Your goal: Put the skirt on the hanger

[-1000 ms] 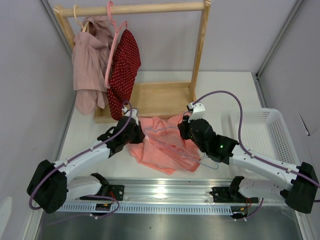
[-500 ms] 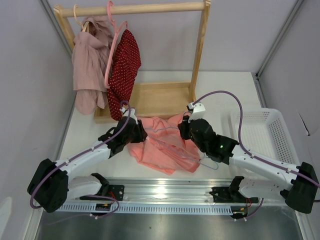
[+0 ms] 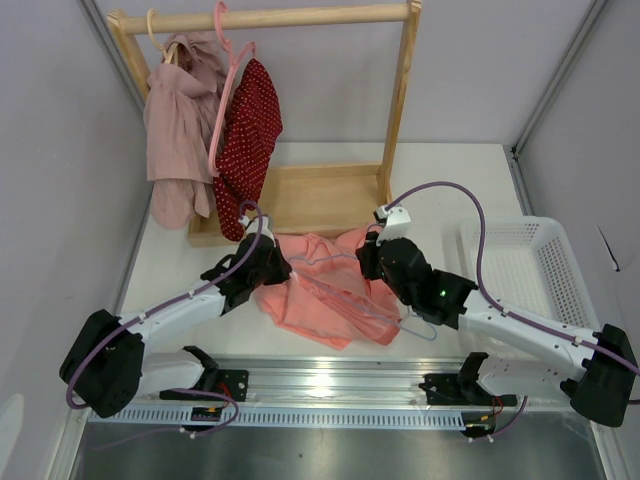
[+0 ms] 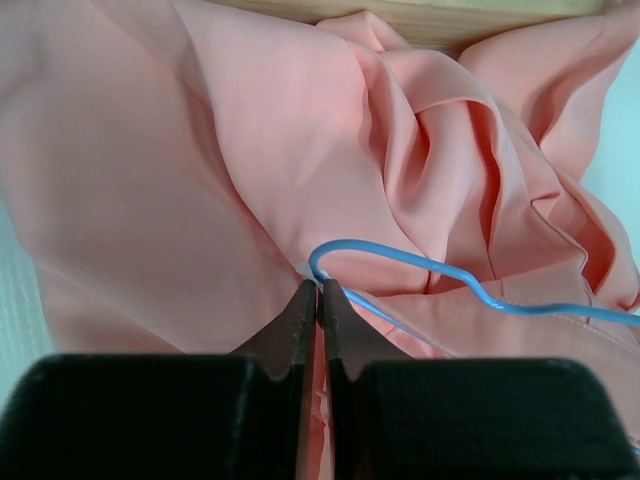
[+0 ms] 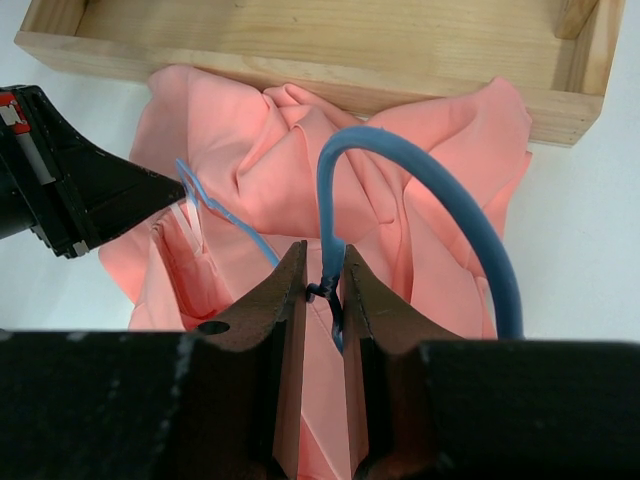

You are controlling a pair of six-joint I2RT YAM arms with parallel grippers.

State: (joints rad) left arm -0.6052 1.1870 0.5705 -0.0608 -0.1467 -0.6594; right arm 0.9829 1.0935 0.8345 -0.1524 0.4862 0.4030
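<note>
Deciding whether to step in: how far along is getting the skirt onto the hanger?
Done: the right gripper clamps the hanger at its neck, wire lying on the skirt. In hand: the left gripper pinches fabric at the hanger's shoulder. Left: dressing the skirt onto the wire; it lies crumpled.

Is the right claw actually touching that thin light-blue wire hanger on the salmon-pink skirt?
Touching. The right wrist view shows the right gripper with both fingers pressed against the twisted neck of the light-blue wire hanger, below its hook.
</note>
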